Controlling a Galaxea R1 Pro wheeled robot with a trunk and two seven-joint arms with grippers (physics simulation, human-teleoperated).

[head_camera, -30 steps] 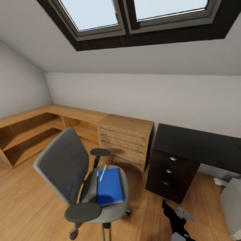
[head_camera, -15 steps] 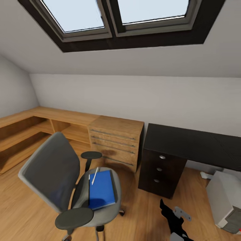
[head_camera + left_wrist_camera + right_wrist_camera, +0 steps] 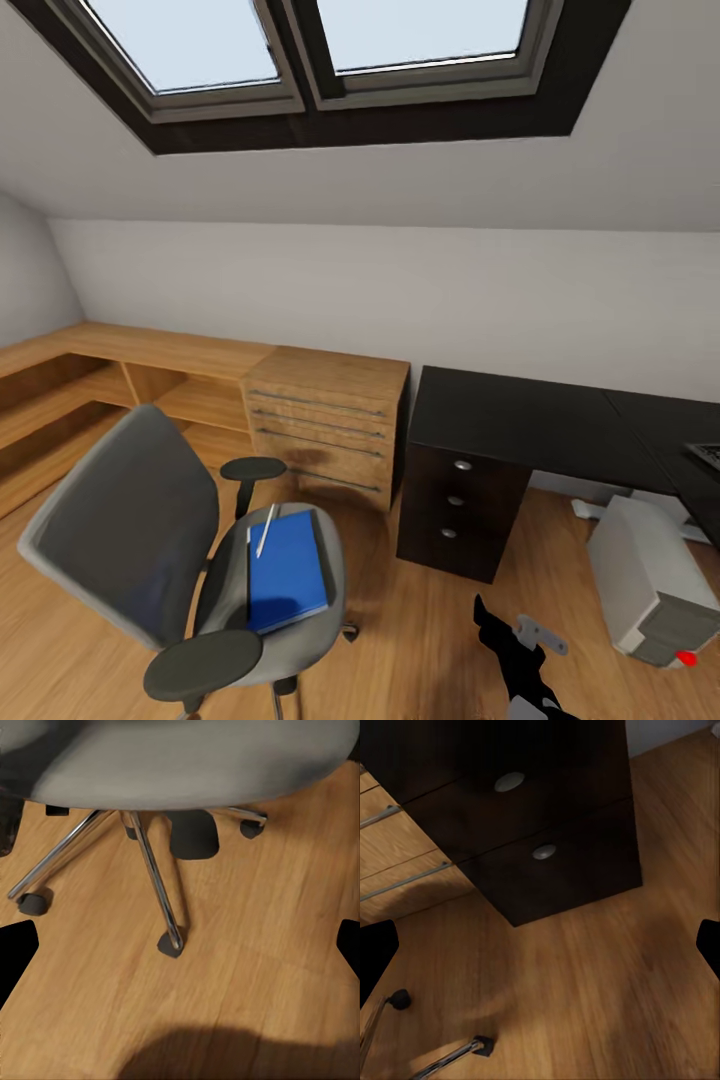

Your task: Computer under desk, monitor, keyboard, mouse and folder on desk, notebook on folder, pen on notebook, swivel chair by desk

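Chair first: I see the swivel chair (image 3: pixel 175 555) standing on the wooden floor (image 3: pixel 430 620), well apart from the desk (image 3: pixel 520 420), with the light wooden chest (image 3: pixel 325 420) between them along the wall. The folder (image 3: pixel 287 572) lies flat on the seat, and a thin white pen (image 3: pixel 265 530) rests on its upper corner, tilted. I cannot make out a notebook apart from the folder.

The computer (image 3: pixel 645 580) stands on the floor in the desk's open knee space, under the top. A dark edge at the far right of the desk top may be the keyboard; I cannot tell.

My right gripper (image 3: pixel 540 945) looks down at the floor, its fingertips (image 3: pixel 375 949) wide apart with nothing between them; ahead of the fingers are the desk's dark drawers (image 3: pixel 532 847) with round silver knobs. My left gripper (image 3: pixel 180 945) is likewise spread and empty; beyond its fingers are the chair's chrome base (image 3: pixel 154 881) and castors, with the grey seat above them.
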